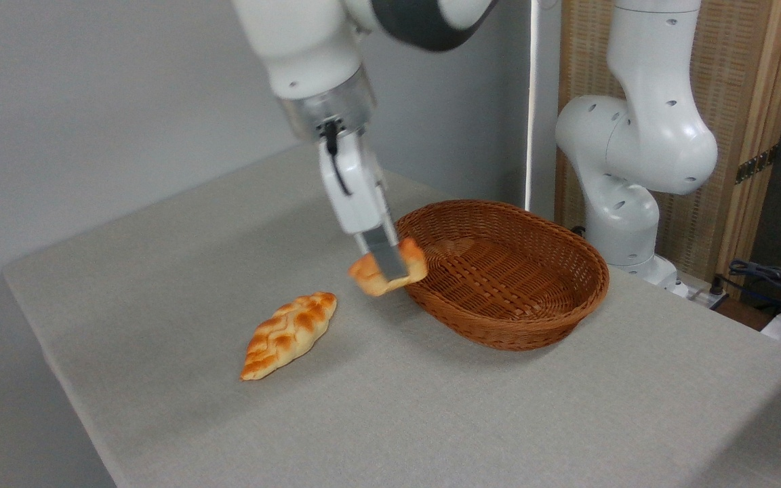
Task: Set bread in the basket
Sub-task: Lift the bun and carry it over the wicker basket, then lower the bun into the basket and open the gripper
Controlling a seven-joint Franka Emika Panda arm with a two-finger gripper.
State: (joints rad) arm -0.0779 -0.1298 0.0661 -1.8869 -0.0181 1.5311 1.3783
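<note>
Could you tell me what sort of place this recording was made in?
Probably a robotics lab or test room, not a kitchen: the table has a plain grey cloth, the arm's base stands beside it, and loose cables lie at right.

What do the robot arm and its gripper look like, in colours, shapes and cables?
The arm is glossy white, made of rounded, bulbous segments with small dark screw holes, and has a dark grey band at one joint. A silver metal ring sits at the wrist, with a short black cable below it. The gripper has a white body and two flat, narrow grey fingers.
</note>
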